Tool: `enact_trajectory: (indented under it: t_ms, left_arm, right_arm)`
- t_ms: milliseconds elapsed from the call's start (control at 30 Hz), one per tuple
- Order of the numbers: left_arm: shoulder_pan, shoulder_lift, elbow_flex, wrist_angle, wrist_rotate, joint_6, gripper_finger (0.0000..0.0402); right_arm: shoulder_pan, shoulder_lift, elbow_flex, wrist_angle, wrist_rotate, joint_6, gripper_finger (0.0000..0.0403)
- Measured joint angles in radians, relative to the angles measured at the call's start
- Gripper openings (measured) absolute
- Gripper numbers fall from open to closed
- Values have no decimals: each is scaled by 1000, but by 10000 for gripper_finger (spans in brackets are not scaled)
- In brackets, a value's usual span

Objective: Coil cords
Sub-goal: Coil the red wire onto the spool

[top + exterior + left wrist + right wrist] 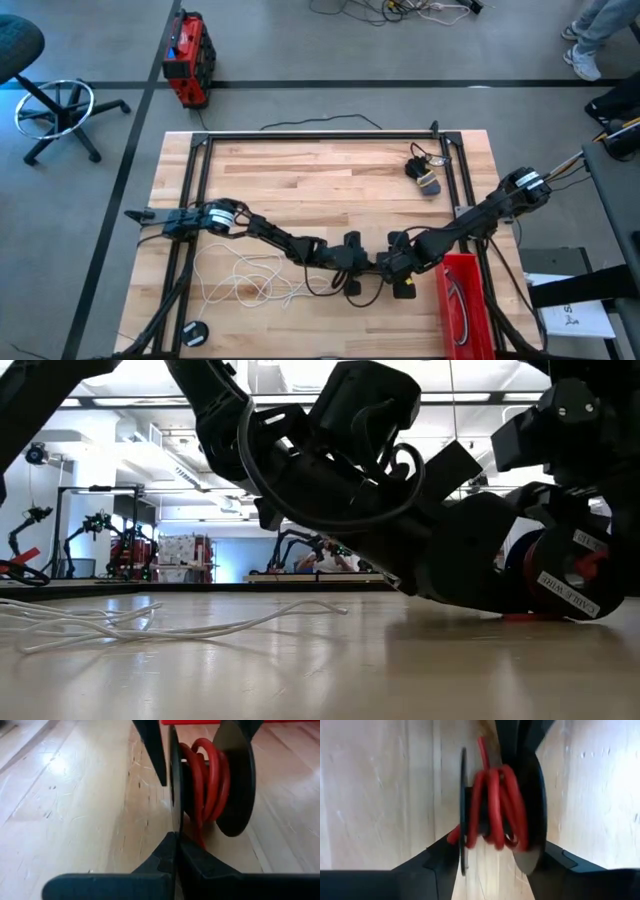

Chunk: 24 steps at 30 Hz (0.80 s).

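Both arms meet over a dark spool (pixel 500 815) wound with red cord (pixel 207 785), low at the near middle of the counter (pixel 320 180).

The right gripper (pixel 495 852) has its jaws clenched across the spool's two flat discs. The left gripper (pixel 175 802) sits against the same spool, its jaws nearly together on one thin disc rim. My guess at the risk: the glossy, rubbery red turns lie uneven and overlapping, so any slack could let a loop slide over the thin disc edge and unwind; two grips on one small spool could also twist it loose. A thin white cord (pixel 245 280) lies in loose tangled loops on the pale, scuffed wood, well clear to the left. A small black coil (pixel 425 172) rests at the far right.
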Motion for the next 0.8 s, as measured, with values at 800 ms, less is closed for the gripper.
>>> enact_trajectory:
  t_ms: [800]
  left_arm:
    - [-5,-28,3,-106,-8,35,15]
  right_arm:
    - [0,27,6,67,34,-12,136]
